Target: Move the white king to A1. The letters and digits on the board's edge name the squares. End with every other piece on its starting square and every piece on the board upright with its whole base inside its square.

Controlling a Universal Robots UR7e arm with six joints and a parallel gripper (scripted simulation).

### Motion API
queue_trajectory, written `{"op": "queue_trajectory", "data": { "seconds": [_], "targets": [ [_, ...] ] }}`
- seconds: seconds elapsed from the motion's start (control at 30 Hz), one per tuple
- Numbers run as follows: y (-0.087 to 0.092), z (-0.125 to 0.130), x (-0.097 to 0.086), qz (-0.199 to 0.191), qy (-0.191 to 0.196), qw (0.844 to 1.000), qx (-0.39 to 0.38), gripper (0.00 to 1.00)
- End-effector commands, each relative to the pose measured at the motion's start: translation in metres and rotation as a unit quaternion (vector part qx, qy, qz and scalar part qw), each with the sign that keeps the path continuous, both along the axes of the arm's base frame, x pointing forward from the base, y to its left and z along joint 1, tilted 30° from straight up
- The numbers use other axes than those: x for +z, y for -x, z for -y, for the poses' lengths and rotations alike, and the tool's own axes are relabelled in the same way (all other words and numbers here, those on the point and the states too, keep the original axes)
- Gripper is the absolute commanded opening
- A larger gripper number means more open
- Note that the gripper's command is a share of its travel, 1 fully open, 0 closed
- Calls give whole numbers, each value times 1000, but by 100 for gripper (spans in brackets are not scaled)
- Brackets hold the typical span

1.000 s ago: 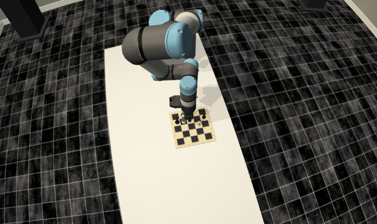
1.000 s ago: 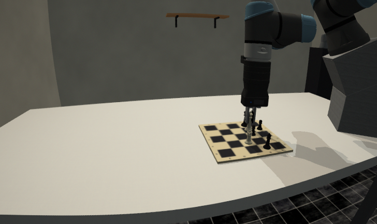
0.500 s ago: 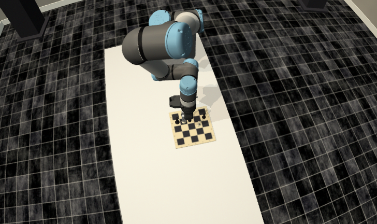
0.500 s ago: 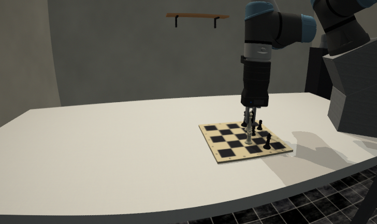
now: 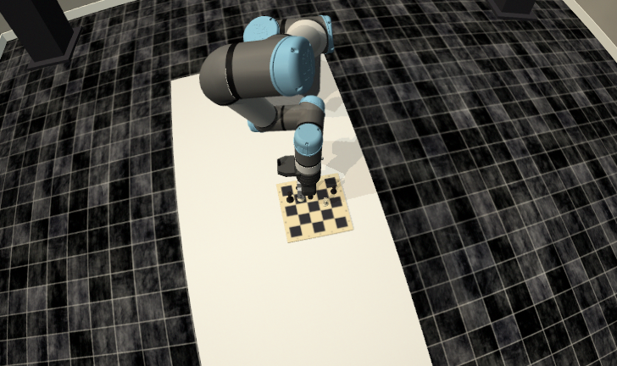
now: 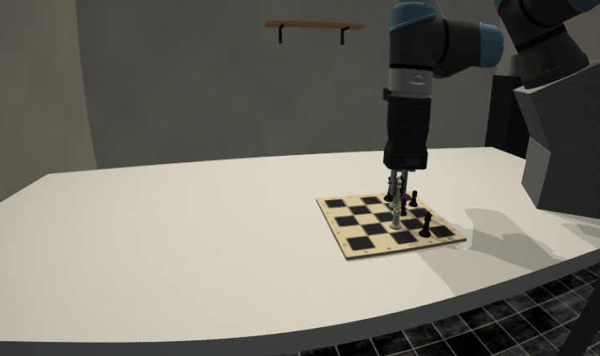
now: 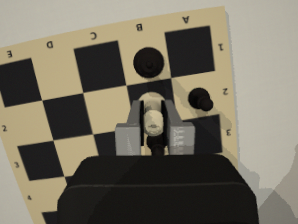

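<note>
The chessboard [image 6: 388, 223] lies on the white table, and it also shows in the top view [image 5: 315, 207]. My gripper [image 6: 396, 191] points straight down over it and is shut on the upper part of the white king [image 6: 396, 214]. The king is upright with its base on the board. In the wrist view the king's head [image 7: 153, 121] sits between the two fingers, around column B, row 3; its base is partly hidden. Square A1 [image 7: 190, 50] is the dark corner square and holds no piece.
A black piece stands on B1 [image 7: 148, 62] and another on A2 [image 7: 200, 100], both close to A1. More black pieces stand near the king [image 6: 412, 199] and at the board's near right [image 6: 425, 224]. A grey block [image 6: 567, 137] stands to the right.
</note>
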State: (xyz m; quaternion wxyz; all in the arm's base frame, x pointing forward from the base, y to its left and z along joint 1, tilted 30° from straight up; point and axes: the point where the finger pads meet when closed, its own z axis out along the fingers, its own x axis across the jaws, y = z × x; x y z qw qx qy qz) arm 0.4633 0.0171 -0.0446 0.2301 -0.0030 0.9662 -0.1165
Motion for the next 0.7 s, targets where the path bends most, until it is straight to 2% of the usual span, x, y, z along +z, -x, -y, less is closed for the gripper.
{"op": "queue_trajectory", "data": {
  "seconds": [0.0, 0.23, 0.67],
  "targets": [
    [0, 0, 1, 1, 0, 1000, 0, 0],
    [4, -2, 8, 1, 0, 1000, 0, 0],
    [18, -9, 36, 1, 0, 1000, 0, 0]
  ]
}}
